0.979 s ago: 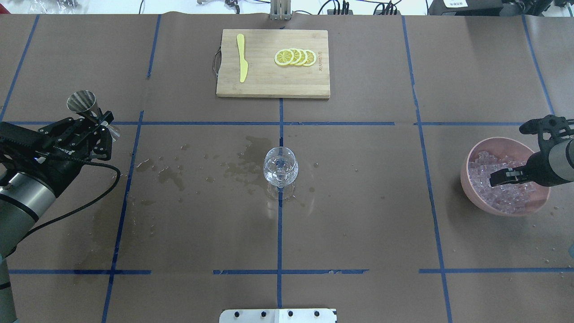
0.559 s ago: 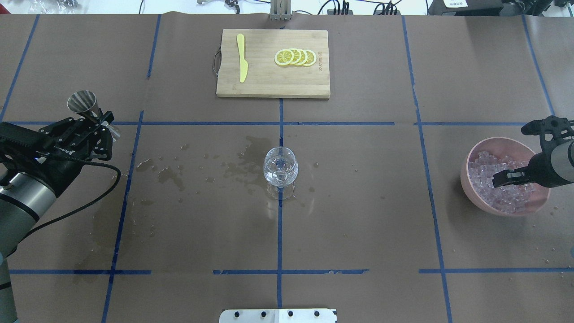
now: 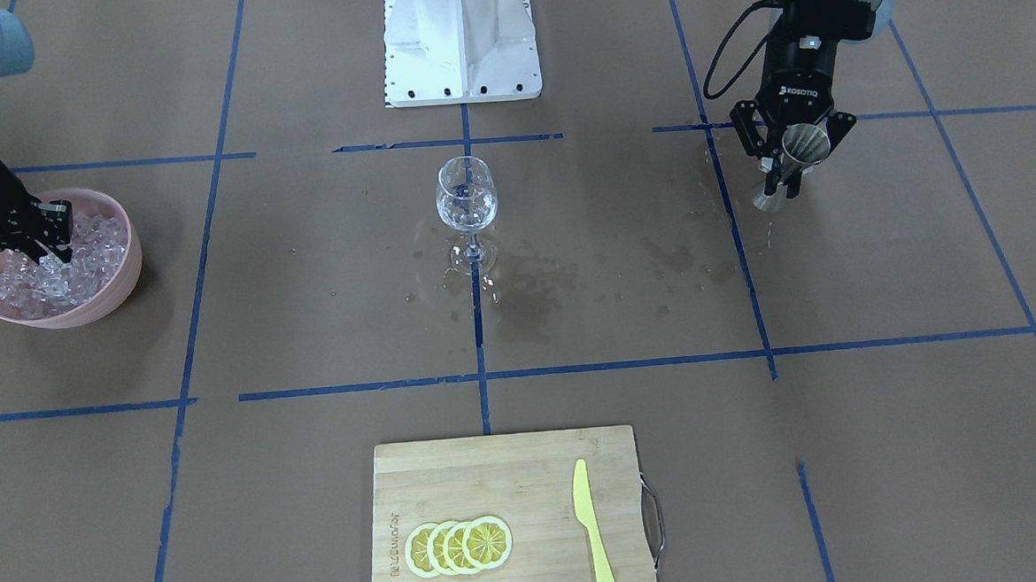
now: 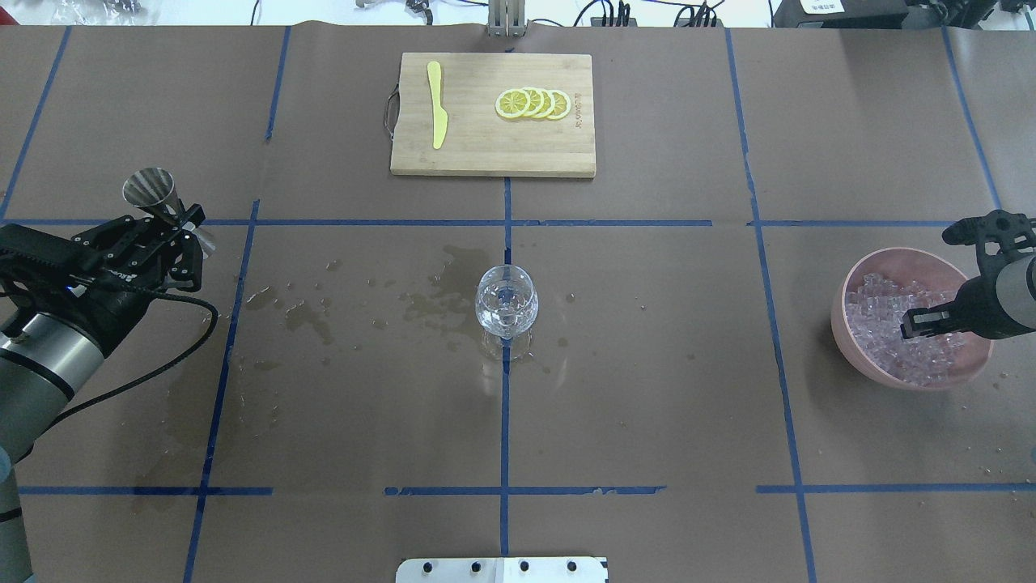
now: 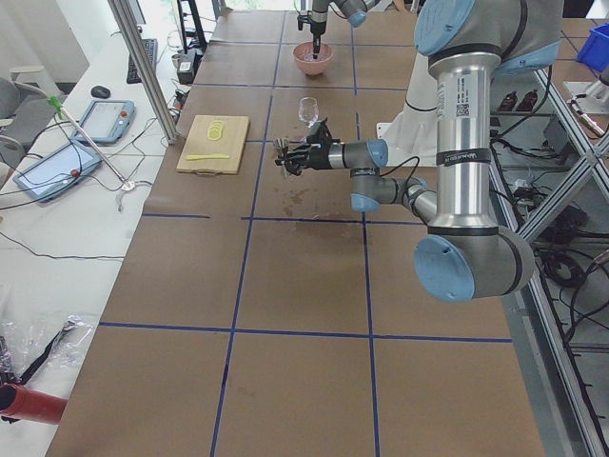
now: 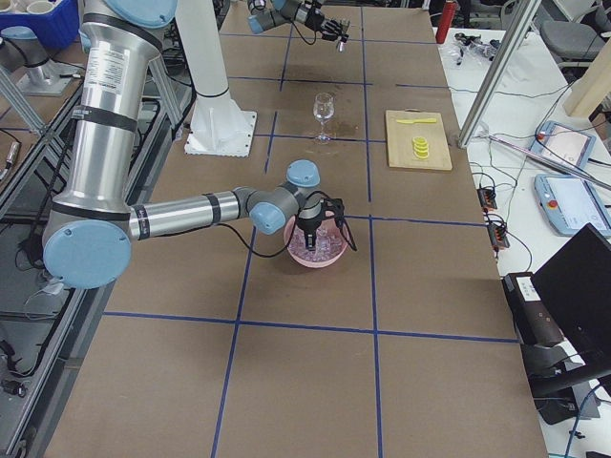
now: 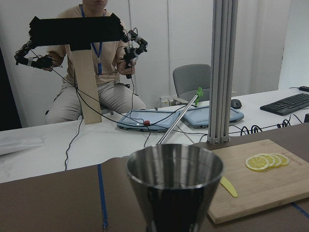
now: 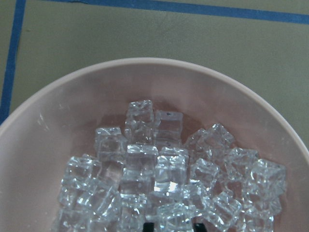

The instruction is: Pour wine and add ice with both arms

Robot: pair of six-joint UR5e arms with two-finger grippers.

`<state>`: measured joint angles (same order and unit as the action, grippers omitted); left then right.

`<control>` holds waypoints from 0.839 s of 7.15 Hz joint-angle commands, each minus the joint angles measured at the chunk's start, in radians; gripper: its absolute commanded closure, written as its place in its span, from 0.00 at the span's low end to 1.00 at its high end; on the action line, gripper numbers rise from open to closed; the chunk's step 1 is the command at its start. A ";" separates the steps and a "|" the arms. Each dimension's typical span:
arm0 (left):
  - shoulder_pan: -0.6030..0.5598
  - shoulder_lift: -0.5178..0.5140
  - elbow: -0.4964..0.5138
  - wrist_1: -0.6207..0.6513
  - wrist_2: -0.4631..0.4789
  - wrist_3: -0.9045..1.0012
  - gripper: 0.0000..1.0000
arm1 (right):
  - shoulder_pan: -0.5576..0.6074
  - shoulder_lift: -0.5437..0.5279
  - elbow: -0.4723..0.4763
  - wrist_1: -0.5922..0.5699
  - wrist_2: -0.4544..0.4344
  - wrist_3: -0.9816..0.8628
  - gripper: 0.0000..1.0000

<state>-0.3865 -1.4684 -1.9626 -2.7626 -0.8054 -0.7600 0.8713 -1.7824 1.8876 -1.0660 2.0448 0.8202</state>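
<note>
My left gripper (image 4: pixel 180 223) is shut on a steel jigger (image 4: pixel 150 189) and holds it upright at the table's left side. The jigger also shows in the front view (image 3: pixel 801 145) and fills the left wrist view (image 7: pixel 174 186). My right gripper (image 4: pixel 908 324) is down in a pink bowl (image 4: pixel 858 358) at the far right. Its tips (image 8: pixel 173 227) stand apart on the pile of ice (image 8: pixel 154 169), with a cube between them. The ice (image 3: pixel 94 235) also shows in the front view. A clear stemmed glass (image 4: pixel 506 303) stands at the table's centre, apart from both grippers.
A wooden cutting board (image 4: pixel 486 154) at the far middle carries lemon slices (image 4: pixel 532 104) and a yellow knife (image 4: pixel 438 105). Wet spill patches (image 4: pixel 307 316) lie between the jigger and the glass. The white robot base (image 3: pixel 459 37) stands at the near edge.
My right gripper has partly closed in the bowl of ice. My left gripper with the jigger has shifted only slightly.
</note>
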 commanded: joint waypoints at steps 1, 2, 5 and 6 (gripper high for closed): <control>0.000 0.000 0.005 0.000 0.002 -0.001 1.00 | 0.002 0.000 0.001 -0.002 0.000 -0.004 0.70; 0.000 -0.001 0.008 -0.002 0.002 -0.001 1.00 | 0.002 0.000 0.002 0.000 0.000 -0.004 0.73; 0.001 -0.001 0.017 -0.002 0.003 -0.011 1.00 | 0.005 -0.003 0.010 0.000 -0.003 -0.006 1.00; 0.001 -0.001 0.018 -0.002 0.003 -0.013 1.00 | 0.005 -0.015 0.024 0.000 -0.005 -0.006 1.00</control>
<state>-0.3852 -1.4695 -1.9472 -2.7642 -0.8025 -0.7685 0.8752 -1.7883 1.8990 -1.0661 2.0423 0.8150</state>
